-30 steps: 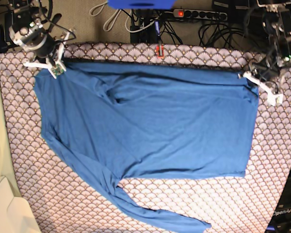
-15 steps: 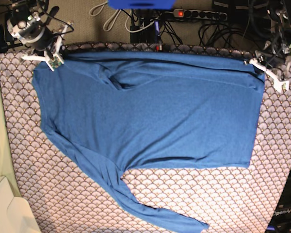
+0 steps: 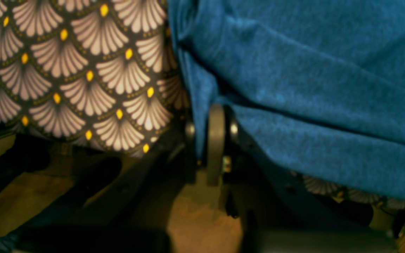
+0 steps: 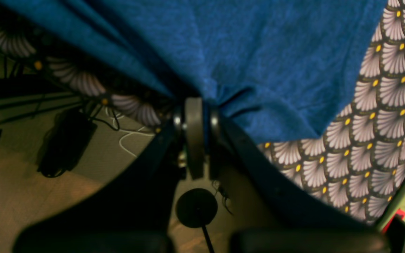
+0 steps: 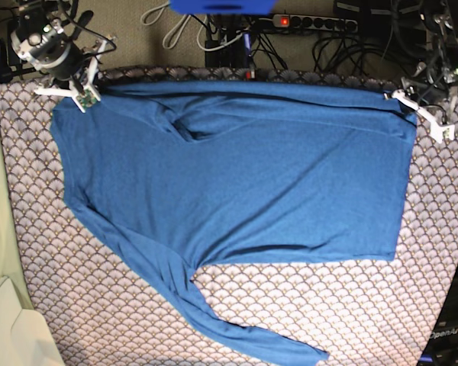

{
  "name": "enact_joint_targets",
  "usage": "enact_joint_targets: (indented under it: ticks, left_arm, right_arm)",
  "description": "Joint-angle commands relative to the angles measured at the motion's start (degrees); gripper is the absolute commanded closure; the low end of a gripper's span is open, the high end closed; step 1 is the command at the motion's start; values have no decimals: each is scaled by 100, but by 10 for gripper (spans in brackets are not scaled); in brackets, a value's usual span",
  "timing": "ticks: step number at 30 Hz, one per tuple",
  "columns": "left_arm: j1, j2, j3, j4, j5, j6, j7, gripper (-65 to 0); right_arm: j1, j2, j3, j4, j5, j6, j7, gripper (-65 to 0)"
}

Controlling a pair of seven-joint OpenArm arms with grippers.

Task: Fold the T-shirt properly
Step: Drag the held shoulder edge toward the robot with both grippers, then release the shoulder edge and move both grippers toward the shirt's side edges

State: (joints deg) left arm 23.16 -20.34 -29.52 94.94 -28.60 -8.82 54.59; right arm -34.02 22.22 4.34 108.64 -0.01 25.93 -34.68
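The blue long-sleeved T-shirt [image 5: 237,168] lies spread across the scallop-patterned cloth [image 5: 343,313], with one sleeve trailing toward the front edge [image 5: 237,335]. My right gripper [image 5: 88,91] is at the far left corner, shut on the shirt's edge; the right wrist view shows the fabric [image 4: 244,63] pinched between its fingers [image 4: 194,119]. My left gripper [image 5: 407,103] is at the far right corner, shut on the shirt's other corner; the left wrist view shows the fabric [image 3: 311,88] clamped in its fingers [image 3: 216,126]. The far edge is stretched taut between both grippers.
A power strip [image 5: 313,23] and cables lie on the floor beyond the table's far edge. A pale box [image 5: 15,335] sits at the front left corner. The table edge and floor show under both grippers in the wrist views.
Both grippers have pulled the shirt's far edge back toward the table's far edge, so the shirt lies flatter and more stretched. Little movement in the last half second.
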Motion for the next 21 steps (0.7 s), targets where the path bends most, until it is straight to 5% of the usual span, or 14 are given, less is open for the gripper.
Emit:
enact_joint_targets:
  ticks: [1, 11, 21]
  left_arm:
    - [-8, -124, -42, 67, 60, 34, -83, -4]
    - [-8, -124, -42, 67, 51, 34, -57, -20]
    - [45, -133, -33, 128, 7, 25, -83, -316]
  right_arm:
    - [-13, 68, 36, 85, -30, -4, 17, 0]
    - [-13, 42, 45, 85, -30, -4, -1, -2]
    - [-128, 42, 63, 217, -30, -4, -1, -195]
